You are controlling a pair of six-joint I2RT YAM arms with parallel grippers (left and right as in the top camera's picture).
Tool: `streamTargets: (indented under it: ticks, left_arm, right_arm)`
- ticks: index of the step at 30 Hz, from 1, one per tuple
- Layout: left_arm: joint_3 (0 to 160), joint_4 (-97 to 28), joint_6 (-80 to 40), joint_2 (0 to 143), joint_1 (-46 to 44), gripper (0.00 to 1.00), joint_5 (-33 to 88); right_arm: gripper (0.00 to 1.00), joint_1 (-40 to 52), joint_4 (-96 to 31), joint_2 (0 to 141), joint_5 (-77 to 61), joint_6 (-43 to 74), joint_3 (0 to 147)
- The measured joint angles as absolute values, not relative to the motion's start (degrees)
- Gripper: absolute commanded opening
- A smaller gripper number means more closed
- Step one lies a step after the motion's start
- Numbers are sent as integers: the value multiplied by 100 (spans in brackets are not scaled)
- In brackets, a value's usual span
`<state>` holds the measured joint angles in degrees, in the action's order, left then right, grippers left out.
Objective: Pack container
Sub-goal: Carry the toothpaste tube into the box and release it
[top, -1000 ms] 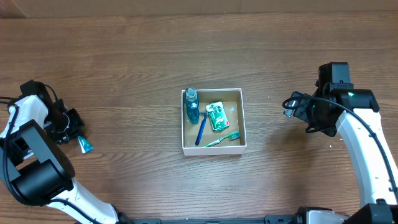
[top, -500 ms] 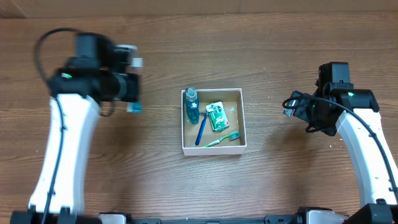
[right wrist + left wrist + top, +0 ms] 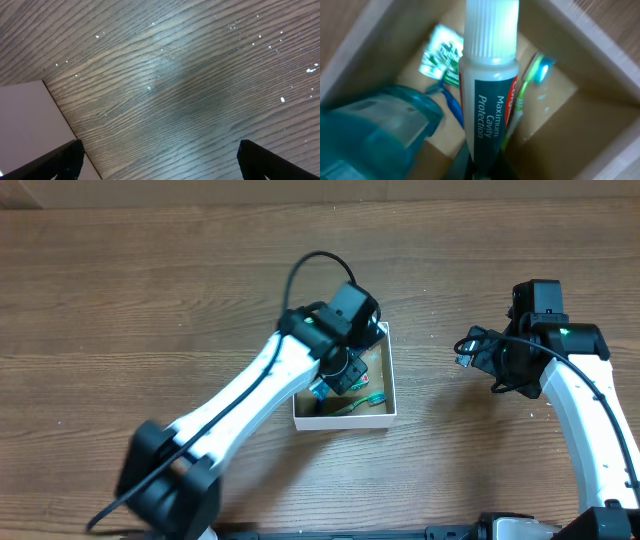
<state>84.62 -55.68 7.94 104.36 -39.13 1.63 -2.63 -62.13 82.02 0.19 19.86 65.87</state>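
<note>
Left gripper [image 3: 333, 372] was over the container [image 3: 391, 398], its jaws clamped on the middle of a toothpaste tube [image 3: 487, 102]. The tube's white cap pointed towards the box's back right corner, above the contents.

The container sat mid-surface [image 3: 150, 290], a white-walled square with a brown floor. The left wrist view showed, left to right:
- teal bottle [image 3: 372, 132] against the left wall
- blue-handled item [image 3: 453, 104], razor or brush, too blurred to tell
- green-and-white packet [image 3: 440, 55] flat on the floor
- green toothbrush [image 3: 527, 85] partly behind the tube, its head towards the right wall

Right gripper [image 3: 467, 350] was well apart from the box, over bare wood, with its jaws spread wide and nothing between them.
</note>
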Motion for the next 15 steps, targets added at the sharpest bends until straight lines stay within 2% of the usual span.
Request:
streamTargets:
  ticks: [2,3,4,5,6,8,9,10,15]
  left_arm:
    - [8462,-5546,794,10844,-3913,9,141]
    - [8462,-5544,794,10967,-3911,16,141]
    - [8462,-5544,799,11063,-3913,39,139]
    - [8462,-5546,827,11122,-3913,50,141]
    - [8462,-5548,814,11131,-3913,69,130]
    - [8508,-5640,854,11128,-3913,84,119]
    - [8604,-5846,869,11128,-3918,95,95]
    - [8753,-6049,858,11124,-3916,100,47]
    - [10300,-7207,845,10906,-3913,100,-209]
  right_arm:
    - [100,-263,-6213,8202,19,1984,6587]
    - [100,-263,-6213,8202,16,1986,6587]
    - [100,-263,-6213,8202,19,1986,6587]
    - [100,-263,-6213,8202,16,1986,6587]
    - [100,-263,-6215,8202,16,1988,6587]
    - [100,-263,-6213,8202,16,1984,6587]
    - [100,-263,-6219,8202,16,1986,6587]
    - [100,-263,-6217,8202,19,1988,6587]
    - [100,-263,-6217,8202,14,1986,6587]
